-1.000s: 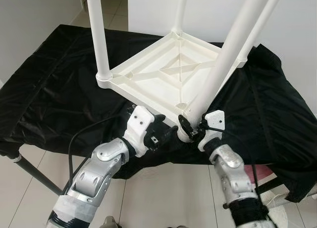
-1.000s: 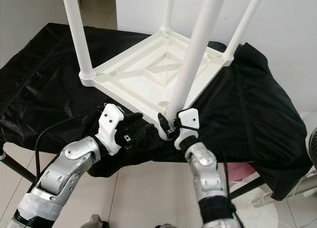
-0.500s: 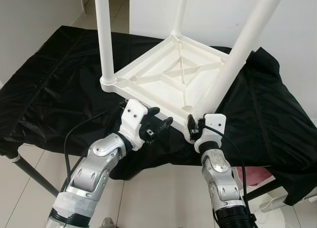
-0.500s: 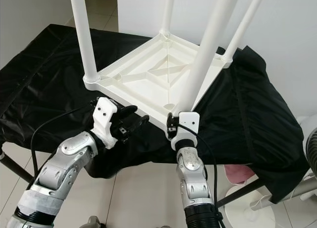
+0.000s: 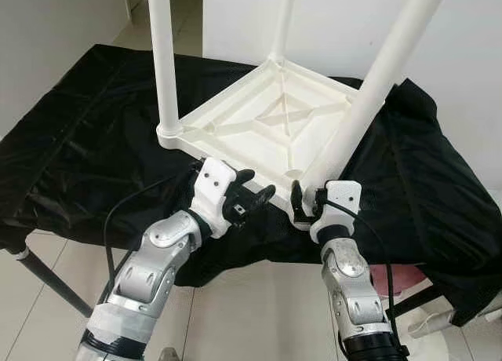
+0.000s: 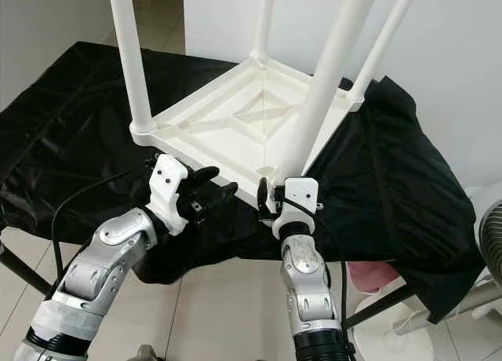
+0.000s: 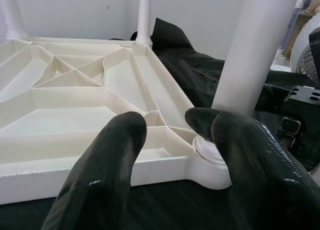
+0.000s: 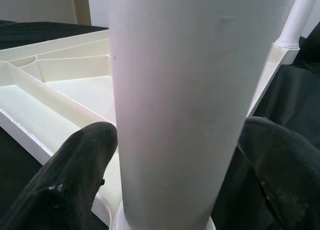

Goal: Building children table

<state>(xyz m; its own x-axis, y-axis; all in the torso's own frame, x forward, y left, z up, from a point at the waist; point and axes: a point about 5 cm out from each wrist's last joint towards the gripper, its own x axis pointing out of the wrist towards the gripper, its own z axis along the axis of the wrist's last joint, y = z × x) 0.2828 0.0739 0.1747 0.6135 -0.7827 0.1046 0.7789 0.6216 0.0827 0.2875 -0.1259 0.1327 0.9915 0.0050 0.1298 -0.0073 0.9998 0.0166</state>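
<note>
**Right fingers straddling the near leg, left open off the near edge**

You're looking at the white children's table top lying upside down on the black cloth, ribbed underside facing up, four legs pointing up out of its corner sockets.

Right gripper: it's sitting at the base of the near leg. In the right wrist view the leg is running straight up between the two fingers, one on each side, jaws spread. You can't tell from these pictures whether the pads are actually touching the leg. The corner socket is directly beneath the jaws, at the table top's near corner.

Left gripper: jaws are standing open, holding nothing. It's hovering just off the near edge of the table top, beside the right gripper. In the left wrist view the fingers are framing the rim just ahead of them, with the near leg's socket off to one side of the gap.

Beyond the jaws: the left leg is standing upright in its corner, the far leg rising at the back corner, and the fourth leg at the right corner. The cloth is draping over the supporting surface, with tiled floor below.
</note>
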